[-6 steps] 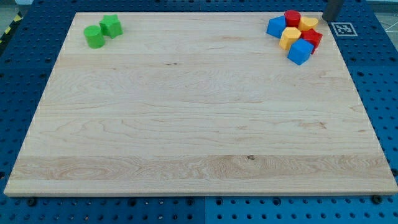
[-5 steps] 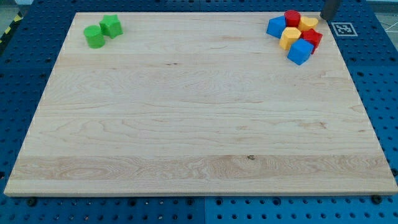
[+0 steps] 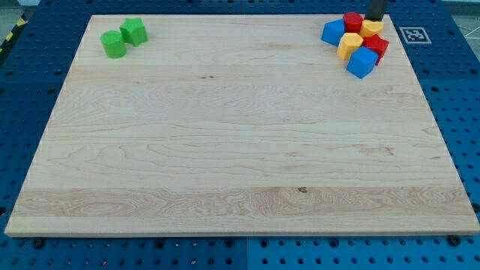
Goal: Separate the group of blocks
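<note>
1. My tip [image 3: 375, 19] is showing at the view's top right, at the upper edge of the frame; it is sitting just above the cluster of blocks, right over the upper yellow block [image 3: 372, 28], and whether it is touching that block cannot be told.
2. This arm is carrying no fingers, only a straight dark rod, so there is nothing standing apart or together.
3. The group is lying in the upper right corner of the wooden bench [image 3: 240, 135], and it is counting 6 blocks packed tightly, each touching a neighbour.
4. Within the group, 2 are blue: a blue block [image 3: 333, 31] at its left and a blue cube [image 3: 362, 61] at its bottom.
5. 2 are red: a red cylinder [image 3: 352, 21] at its top and a red block [image 3: 377, 46] at its right, partly hidden.
6. 2 are yellow: the upper one under my tip and a lower yellow block [image 3: 349, 44] in the middle.
7. Well apart, in the upper left corner, 2 green pieces are touching: a green cylinder [image 3: 114, 44] and a green block [image 3: 134, 31] of faceted shape.
8. The bench is showing pale, smooth wood with long grain lines and is resting on a blue perforated surface [image 3: 30, 90].
9. A black-and-white square marker [image 3: 413, 34] is lying just right of the group.
</note>
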`<state>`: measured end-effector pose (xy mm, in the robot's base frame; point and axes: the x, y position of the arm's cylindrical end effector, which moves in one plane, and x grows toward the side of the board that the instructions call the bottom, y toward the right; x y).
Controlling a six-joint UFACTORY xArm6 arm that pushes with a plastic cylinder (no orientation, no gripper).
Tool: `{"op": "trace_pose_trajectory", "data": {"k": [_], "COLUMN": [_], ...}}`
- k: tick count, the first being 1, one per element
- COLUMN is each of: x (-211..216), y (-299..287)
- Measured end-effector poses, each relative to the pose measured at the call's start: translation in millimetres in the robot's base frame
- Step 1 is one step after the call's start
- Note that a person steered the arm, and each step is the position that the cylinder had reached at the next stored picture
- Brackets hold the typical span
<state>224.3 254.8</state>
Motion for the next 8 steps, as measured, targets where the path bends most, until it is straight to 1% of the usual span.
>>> {"op": "trace_pose_trajectory", "data": {"k": [1, 2, 4, 5, 6, 7, 8], "x": [29, 29, 11, 12, 22, 23, 22], "y": [-2, -2, -2, -5, -39, -53, -50]}}
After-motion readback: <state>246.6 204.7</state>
